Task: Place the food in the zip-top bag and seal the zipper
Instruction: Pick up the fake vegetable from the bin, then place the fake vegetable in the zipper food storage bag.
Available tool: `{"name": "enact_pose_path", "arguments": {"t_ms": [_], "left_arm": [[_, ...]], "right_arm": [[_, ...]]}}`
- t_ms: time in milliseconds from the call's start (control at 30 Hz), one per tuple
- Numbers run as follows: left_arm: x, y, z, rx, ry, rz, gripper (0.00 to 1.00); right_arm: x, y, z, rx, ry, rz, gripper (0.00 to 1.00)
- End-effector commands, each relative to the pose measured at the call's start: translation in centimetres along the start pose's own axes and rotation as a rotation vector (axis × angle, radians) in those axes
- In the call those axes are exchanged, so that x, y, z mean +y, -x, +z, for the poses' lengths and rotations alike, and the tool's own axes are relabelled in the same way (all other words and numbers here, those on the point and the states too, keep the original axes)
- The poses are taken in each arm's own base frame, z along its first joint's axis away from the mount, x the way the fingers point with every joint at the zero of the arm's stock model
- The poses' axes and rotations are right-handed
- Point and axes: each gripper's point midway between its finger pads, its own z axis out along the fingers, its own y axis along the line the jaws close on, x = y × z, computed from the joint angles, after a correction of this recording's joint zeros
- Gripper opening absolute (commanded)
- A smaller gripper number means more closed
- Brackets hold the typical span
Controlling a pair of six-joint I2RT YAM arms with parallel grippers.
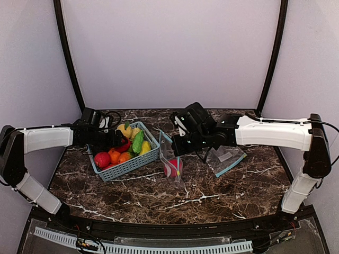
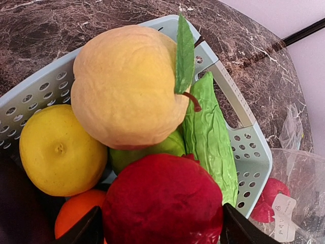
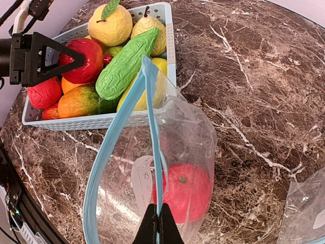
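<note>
**Marble top, lilac walls**

Dark marble table [image 1: 222,185], pale walls [image 1: 169,53] close behind the basket [image 1: 127,168]. The left gripper [image 2: 157,229] straddles a red fruit [image 2: 162,198] in the basket, its grip unclear. Right of the basket, the right gripper [image 3: 158,226] pinches the zipper [image 3: 109,152] of the zip-top bag [image 3: 195,137], which has round red food [image 3: 183,190] inside; open marble in front of the basket

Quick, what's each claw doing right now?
Left gripper: open, jaws around a red fruit.
Right gripper: shut on the zipper.

small white label [image 2: 283,218] on the zip-top bag [image 2: 309,170], faint marks too blurred to read, no other legible text
</note>
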Motion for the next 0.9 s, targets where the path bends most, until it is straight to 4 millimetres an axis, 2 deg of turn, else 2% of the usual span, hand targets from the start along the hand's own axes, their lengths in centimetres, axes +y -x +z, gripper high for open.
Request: {"name": "enact_pose_path", "arguments": {"t_ms": [0,133,233,333,433,467,600,700,733,767,800,833,867], "left_arm": [[0.7,-0.4,0.2,-0.007,0.013,0.006,0.74],[0.5,-0.1,-0.2,-0.020,0.007,0.009,0.72],[0.7,0.1,-1.0,-0.058,0.021,0.014,0.67],[-0.2,2.0,-3.6,-0.214,-0.010,0.044,0.65],[-1.4,3.0,-7.1,-0.329,-0.046,0.082,0.64],[-1.8,3.1,-7.7,-0.338,-0.058,0.091,0.64],[-4.9,3.1,-11.2,-0.388,-0.179,0.136,0.63],[-8.5,2.6,-13.3,-0.421,-0.295,0.181,0.63],[-9.4,2.4,-13.6,-0.422,-0.318,0.191,0.63],[-11.2,1.9,-14.0,-0.419,-0.363,0.219,0.63],[-12.0,1.8,-14.2,-0.419,-0.380,0.230,0.63],[-13.9,1.2,-14.3,-0.410,-0.428,0.256,0.63],[-14.9,1.1,-14.5,-0.408,-0.456,0.258,0.63]], "right_arm": [[1.1,1.2,-0.5,-0.030,0.033,0.010,0.00],[1.1,1.3,-0.6,-0.033,0.034,0.011,0.00],[1.3,1.3,-0.7,-0.032,0.043,0.009,0.00],[1.7,1.5,-1.0,-0.042,0.065,0.012,0.00],[1.8,1.7,-1.4,-0.052,0.077,0.011,0.00],[1.9,1.7,-1.4,-0.052,0.079,0.013,0.00],[2.0,1.9,-1.7,-0.056,0.089,0.011,0.00],[2.2,2.1,-1.9,-0.064,0.098,0.012,0.00],[2.3,2.2,-2.1,-0.066,0.102,0.011,0.00],[2.4,2.2,-2.1,-0.067,0.105,0.011,0.00],[2.4,2.3,-2.2,-0.070,0.108,0.011,0.00],[2.5,2.3,-2.3,-0.070,0.113,0.011,0.00],[2.6,2.4,-2.4,-0.072,0.118,0.012,0.00]]}}
